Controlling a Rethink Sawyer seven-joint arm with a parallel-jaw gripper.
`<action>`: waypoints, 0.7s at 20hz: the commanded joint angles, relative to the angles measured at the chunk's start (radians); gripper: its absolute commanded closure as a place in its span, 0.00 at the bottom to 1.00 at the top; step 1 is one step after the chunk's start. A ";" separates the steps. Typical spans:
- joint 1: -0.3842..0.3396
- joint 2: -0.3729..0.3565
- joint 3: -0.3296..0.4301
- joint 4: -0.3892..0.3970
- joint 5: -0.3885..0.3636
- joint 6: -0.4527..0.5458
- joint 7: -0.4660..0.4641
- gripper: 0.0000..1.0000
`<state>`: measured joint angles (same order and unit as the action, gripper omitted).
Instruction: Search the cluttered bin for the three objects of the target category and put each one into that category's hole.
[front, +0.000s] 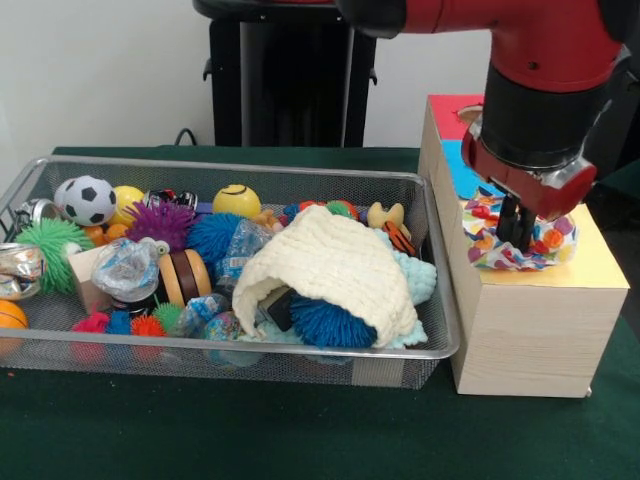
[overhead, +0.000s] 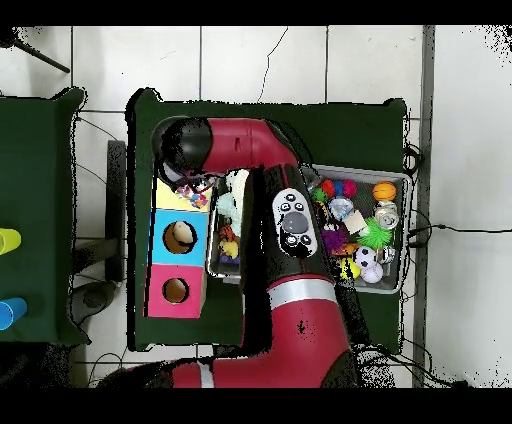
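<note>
I'm over the yellow box (front: 585, 262) now, at the delivery step. My hand (front: 516, 232) hangs right above the box's top, and a dotted cloth (front: 512, 240) sits bunched beneath it, on the yellow face where the hole should be. I can't see the hole itself; the cloth and my hand cover it. The dark fingers (front: 517, 222) dip into the folds of the fabric, but whether they pinch it or have let go, I cannot tell from here.

From overhead my arm blocks most of the scene, though a scrap of the bright print shows on the yellow face, at the end of the row, with the blue box (overhead: 178, 237) next to it and the red box (overhead: 175, 291) beyond that.

The cloth looks heaped on top rather than gone through, so I judge this drop unfinished. Soft fabric like this can bridge a round opening and sit there, so the next move calls for a push straight down through the centre, or a release and a check that it falls in.

Then it's on to the bin (front: 435, 270) for another search. The cream cloth (front: 330, 268) sprawls over the right half of it, covering a blue spiky ball (front: 330, 325) and whatever else lies under. No other dotted piece shows among the balls and toys, so I expect to lift or shift that cream cloth aside to look beneath it.
</note>
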<state>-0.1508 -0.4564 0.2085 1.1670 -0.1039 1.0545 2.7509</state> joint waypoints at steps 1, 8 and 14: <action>-0.084 0.115 0.099 0.143 0.099 0.118 -0.093 1.00; -0.097 0.183 0.112 0.158 0.139 0.052 -0.094 1.00; -0.071 0.206 0.100 0.180 0.166 -0.070 -0.043 1.00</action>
<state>-0.2373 -0.4008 0.2479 1.1864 0.0687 1.0783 2.7509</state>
